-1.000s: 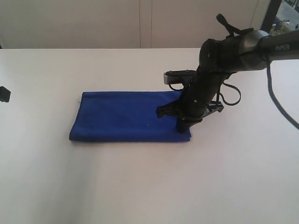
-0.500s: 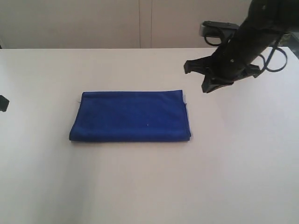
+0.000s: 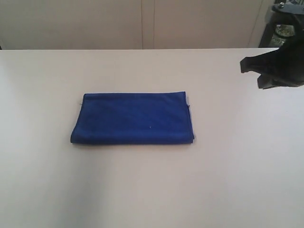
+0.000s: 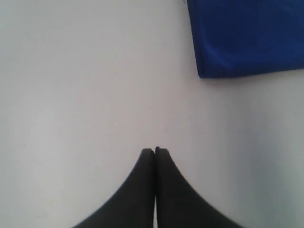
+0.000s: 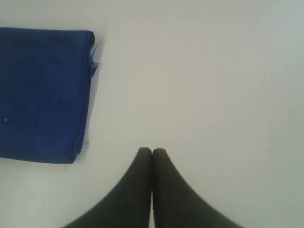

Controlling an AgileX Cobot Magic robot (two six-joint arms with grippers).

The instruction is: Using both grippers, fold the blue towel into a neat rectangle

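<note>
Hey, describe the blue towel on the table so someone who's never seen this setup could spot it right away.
Look at the big white table. Flat near its middle lies the blue towel, folded into a long rectangle. Its deep royal blue sets it apart from the pale table and the black right end effector hovering off to one side.

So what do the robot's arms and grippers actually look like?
Both are plain matt black. The left gripper and right gripper each have two smooth curved fingers tapering to narrow tips, rather like a beak. A cable loops at the right gripper. The right arm is a dark, angular, blurred shape at the picture's edge.
</note>
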